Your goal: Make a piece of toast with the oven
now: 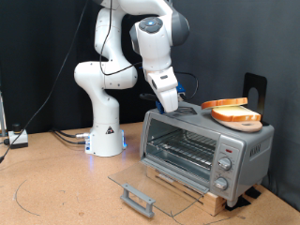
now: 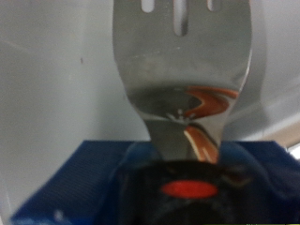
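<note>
The silver oven stands on a wooden board at the exterior view's right, its glass door dropped open and the wire rack inside bare. A piece of toast, pale with a brown crust, lies on the oven's roof, with a flat orange-brown piece just behind it. My gripper hangs over the roof's left end, shut on the black handle of a metal spatula. Its slotted blade points toward the toast and rests on or just above the roof. In the wrist view the blade takes up the upper middle.
The oven's knobs face the front right. A black stand rises behind the oven. The robot base and cables sit at the left on the brown table. The open door's grey handle juts out near the front edge.
</note>
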